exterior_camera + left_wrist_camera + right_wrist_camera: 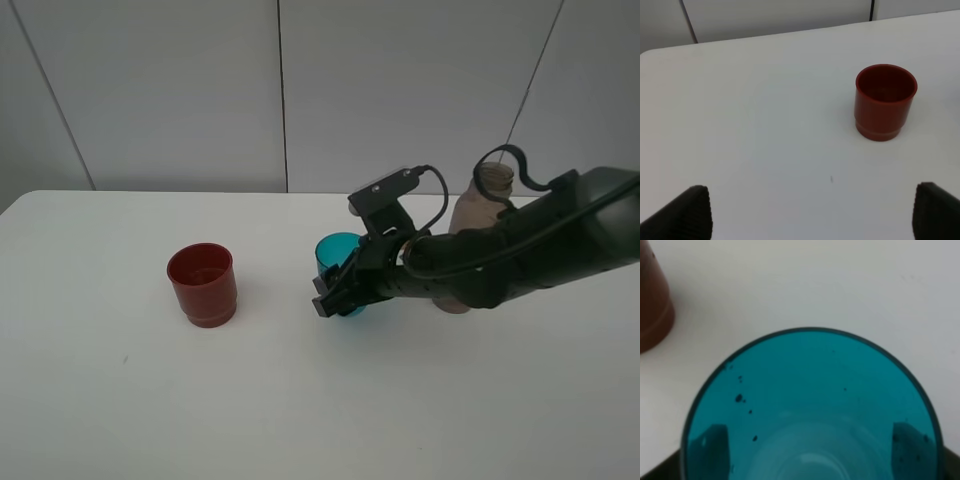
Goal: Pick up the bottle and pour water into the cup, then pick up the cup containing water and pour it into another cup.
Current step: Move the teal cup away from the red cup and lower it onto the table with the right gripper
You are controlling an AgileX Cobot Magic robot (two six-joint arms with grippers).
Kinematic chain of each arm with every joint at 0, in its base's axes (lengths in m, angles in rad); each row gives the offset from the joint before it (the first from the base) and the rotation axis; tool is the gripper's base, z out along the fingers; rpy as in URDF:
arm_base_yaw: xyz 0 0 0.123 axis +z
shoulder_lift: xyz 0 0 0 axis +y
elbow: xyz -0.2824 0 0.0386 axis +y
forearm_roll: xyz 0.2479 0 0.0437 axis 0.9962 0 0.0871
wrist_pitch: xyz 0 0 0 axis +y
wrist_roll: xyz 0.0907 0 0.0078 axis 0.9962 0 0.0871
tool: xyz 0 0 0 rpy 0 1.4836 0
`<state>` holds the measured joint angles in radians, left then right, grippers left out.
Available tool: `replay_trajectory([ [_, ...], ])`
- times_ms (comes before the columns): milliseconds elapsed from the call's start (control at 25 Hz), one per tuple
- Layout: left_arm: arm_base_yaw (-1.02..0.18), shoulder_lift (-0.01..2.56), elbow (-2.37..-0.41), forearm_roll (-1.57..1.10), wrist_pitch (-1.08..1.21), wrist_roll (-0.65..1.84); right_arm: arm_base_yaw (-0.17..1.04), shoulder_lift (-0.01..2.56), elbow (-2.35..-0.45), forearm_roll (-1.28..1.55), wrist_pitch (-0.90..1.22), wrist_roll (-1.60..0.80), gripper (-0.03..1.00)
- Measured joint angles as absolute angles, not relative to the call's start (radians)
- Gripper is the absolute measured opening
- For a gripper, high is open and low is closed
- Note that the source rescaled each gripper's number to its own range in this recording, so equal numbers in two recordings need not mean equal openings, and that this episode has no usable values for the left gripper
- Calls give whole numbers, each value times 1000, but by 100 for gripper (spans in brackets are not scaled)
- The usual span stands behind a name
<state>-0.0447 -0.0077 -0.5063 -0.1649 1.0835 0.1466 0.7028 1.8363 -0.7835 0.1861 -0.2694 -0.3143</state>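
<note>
My right gripper (338, 292) is shut on the teal cup (337, 250), near the middle of the table. The right wrist view looks into the cup's (810, 405) open mouth, and dark fingers (715, 445) show through its walls on both sides. The red cup (203, 285) stands upright to the left, clearly apart from the teal one; its side (652, 300) shows at a corner of the right wrist view. The capless smoky bottle (480, 215) stands behind my right arm, partly hidden by it. My left gripper (810, 215) is open and empty, short of the red cup (885, 100).
The white table (120, 400) ends at a grey panelled wall (280, 90) at the back. My right arm and its cable (520, 245) stretch in from the right edge, across the front of the bottle.
</note>
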Motion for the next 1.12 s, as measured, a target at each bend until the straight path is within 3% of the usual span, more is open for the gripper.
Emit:
replay_trajectory([
  [1120,-45,-8,-506,-165,1083,147,703,1856,-786,265,-166,-311,9],
])
